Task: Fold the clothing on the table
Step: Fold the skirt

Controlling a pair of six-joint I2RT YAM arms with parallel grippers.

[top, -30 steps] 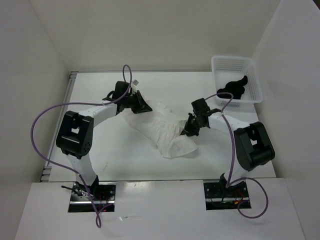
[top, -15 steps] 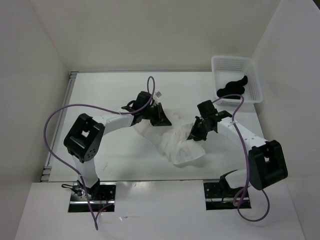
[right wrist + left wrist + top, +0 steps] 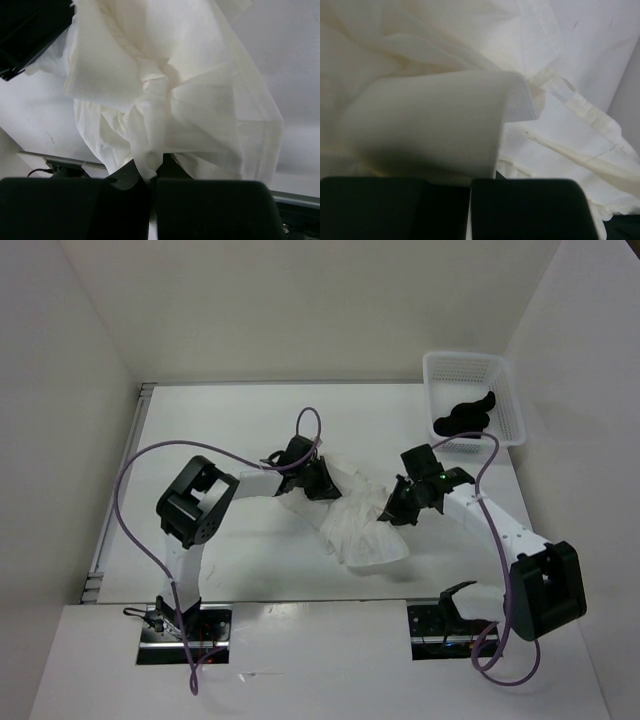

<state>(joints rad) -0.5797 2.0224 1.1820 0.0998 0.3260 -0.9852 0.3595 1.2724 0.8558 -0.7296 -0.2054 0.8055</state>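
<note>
Left hand (image 3: 322, 483), pinching the clothing (image 3: 362, 535), has swung right toward the right hand (image 3: 393, 512), which is likewise clamped on the fabric, so the clothing is bunching and no fold looks finished.

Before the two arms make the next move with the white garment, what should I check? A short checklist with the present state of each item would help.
1. Left gripper shut on the clothing: ok.
2. Right gripper shut on the clothing: ok.
3. Flat spread of the clothing on the table: not ok, it is bunched between the grippers.
4. Which corners are pinched: cannot tell.
5. Basket apart from both grippers: ok.
</note>
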